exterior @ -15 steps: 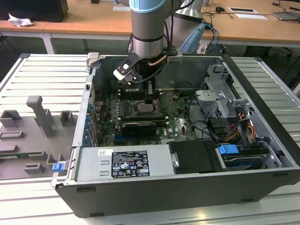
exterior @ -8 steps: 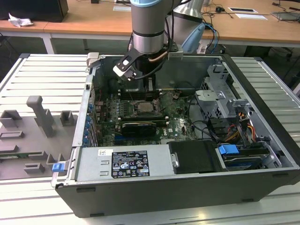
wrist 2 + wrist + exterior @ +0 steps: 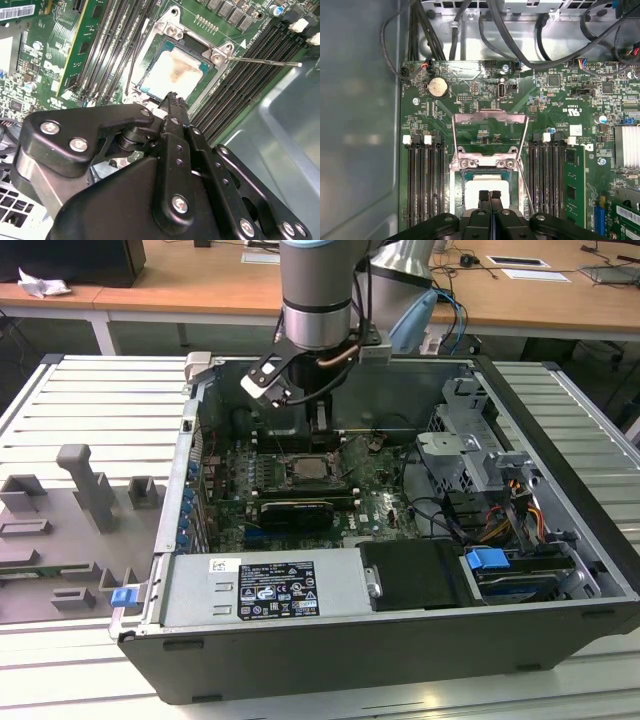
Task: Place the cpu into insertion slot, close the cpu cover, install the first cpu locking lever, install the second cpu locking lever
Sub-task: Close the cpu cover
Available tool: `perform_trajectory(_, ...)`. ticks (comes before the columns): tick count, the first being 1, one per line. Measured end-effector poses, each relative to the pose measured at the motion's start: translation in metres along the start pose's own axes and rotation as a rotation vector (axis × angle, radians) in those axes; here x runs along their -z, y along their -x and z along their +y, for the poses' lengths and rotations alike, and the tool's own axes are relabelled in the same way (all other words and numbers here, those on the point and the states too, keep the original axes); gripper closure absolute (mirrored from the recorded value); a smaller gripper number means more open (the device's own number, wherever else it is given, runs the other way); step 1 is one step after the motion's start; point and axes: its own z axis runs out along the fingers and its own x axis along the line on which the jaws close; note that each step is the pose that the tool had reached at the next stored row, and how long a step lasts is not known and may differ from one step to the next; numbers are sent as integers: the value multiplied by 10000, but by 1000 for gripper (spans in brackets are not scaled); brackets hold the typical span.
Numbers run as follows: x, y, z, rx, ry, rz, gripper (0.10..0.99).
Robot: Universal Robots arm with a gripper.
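Hovering with its fingers pressed together and gripping nothing, the gripper [image 3: 489,194] is sitting just above the cpu [image 3: 487,181]. The cpu is lying in the insertion slot [image 3: 462,185] directly beneath the fingertips, so that step is looking done. The one cpu cover [image 3: 490,117] is standing open just beyond the tips. The two locking levers [image 3: 260,61] are looking unlatched, one on either side.

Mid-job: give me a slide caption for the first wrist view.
Shut gripper poised over the cpu lying in the slot, cover open.
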Motion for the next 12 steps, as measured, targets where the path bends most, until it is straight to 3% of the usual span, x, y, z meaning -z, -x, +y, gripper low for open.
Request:
perform_trajectory(6, 78, 0, 6, -23, 0, -2, 980)
perform_trajectory(12, 103, 0, 20, -49, 0, -31, 980)
